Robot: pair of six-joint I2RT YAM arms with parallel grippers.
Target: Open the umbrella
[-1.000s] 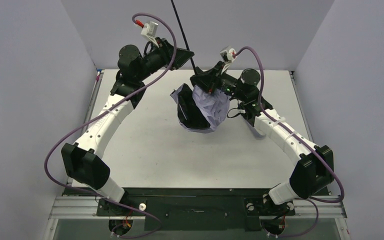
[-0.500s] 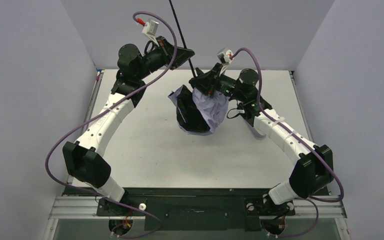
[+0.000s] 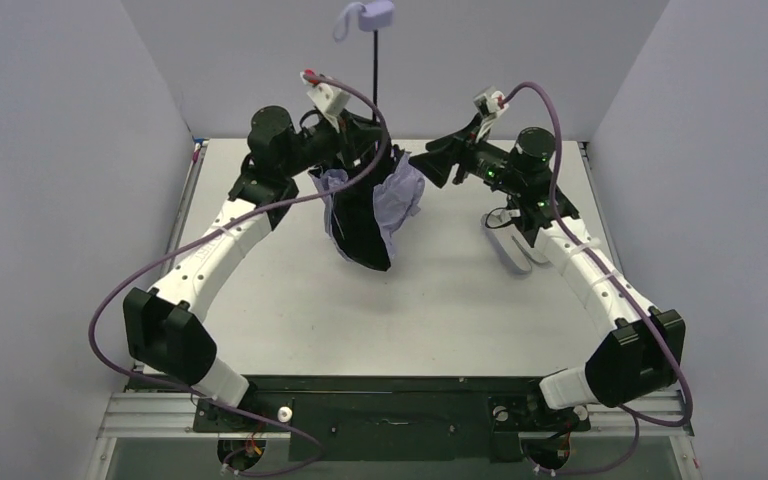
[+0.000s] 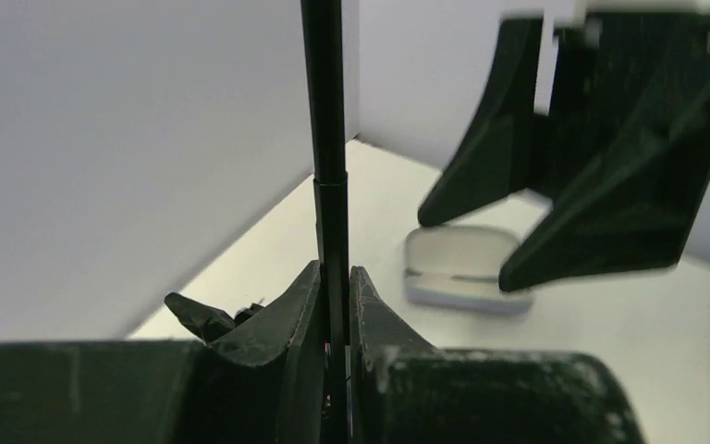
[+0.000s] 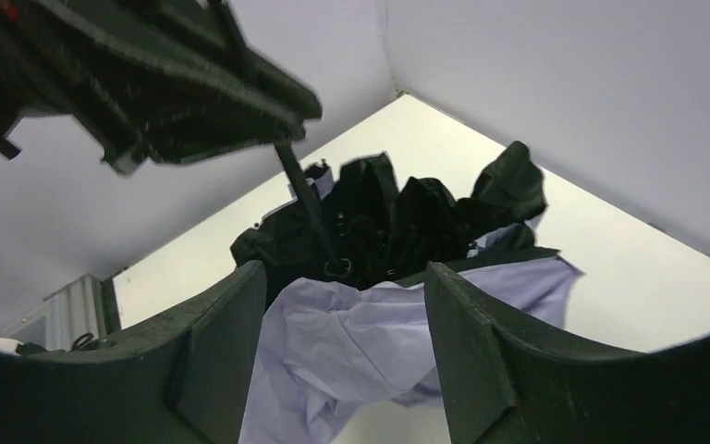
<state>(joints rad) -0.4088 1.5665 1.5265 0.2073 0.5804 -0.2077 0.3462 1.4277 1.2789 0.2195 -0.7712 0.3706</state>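
The umbrella hangs above the table with its small lavender handle (image 3: pixel 375 14) up against the back wall. Its thin black shaft (image 3: pixel 375 80) runs down to the half-folded canopy (image 3: pixel 401 194), lavender outside and black inside. My left gripper (image 3: pixel 372 136) is shut on the shaft (image 4: pixel 324 111) just above the canopy; in the left wrist view the jaws (image 4: pixel 335 277) pinch it from both sides. My right gripper (image 3: pixel 430 166) stands open just right of the canopy. In the right wrist view its fingers (image 5: pixel 344 319) are spread, holding nothing, with the crumpled lavender cloth (image 5: pixel 351 351) beyond them.
A pale lavender hard case lies open on the white table (image 3: pixel 290 290) under the right arm. Grey walls enclose the back and both sides. Purple cables loop off both wrists.
My right gripper has let go of the canopy top, opened and drawn back to the right. The left gripper shut on the shaft, and the umbrella swung left with its handle dropping into view.
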